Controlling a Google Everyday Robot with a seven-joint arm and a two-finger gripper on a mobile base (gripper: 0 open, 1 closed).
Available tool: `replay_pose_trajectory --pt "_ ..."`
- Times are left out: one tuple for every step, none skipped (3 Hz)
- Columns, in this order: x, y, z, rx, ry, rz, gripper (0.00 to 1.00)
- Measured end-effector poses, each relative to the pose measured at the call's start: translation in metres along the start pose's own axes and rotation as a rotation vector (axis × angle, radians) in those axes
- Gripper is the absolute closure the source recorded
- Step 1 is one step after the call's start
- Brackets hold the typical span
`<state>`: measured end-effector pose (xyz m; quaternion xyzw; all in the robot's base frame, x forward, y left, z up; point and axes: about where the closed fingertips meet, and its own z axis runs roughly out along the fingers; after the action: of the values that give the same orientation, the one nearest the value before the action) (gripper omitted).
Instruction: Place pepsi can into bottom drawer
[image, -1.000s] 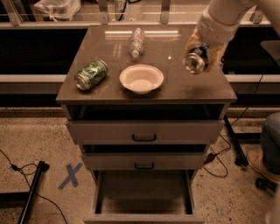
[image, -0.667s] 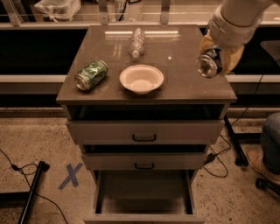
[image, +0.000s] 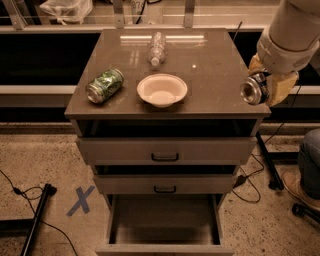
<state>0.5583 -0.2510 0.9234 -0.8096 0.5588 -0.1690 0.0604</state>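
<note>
Gripper (image: 264, 89), clamped on the pepsi can (image: 250, 90), has moved right.

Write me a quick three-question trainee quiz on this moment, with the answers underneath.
1. True or false: the pepsi can already lies inside the bottom drawer.
2. What lies on the cabinet top to the left of the white bowl? A) a green can B) a spoon C) a red apple
3. Fill in: the bottom drawer stands ____.

Key
1. False. The gripper holds the pepsi can on its side at the right edge of the cabinet top, well above the drawer.
2. A. The green can lies on its side there.
3. Open. Its inside looks bare.
</note>
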Motion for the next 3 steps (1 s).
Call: replay_pose_trajectory --pt "-0.003 0.002 0.009 -0.024 -0.014 0.031 1.00" --pt "-0.032 0.029 0.034 -0.062 -0.113 0.180 1.00" --pt "-0.102 0.101 0.078 -0.198 -0.333 0.398 1.00"
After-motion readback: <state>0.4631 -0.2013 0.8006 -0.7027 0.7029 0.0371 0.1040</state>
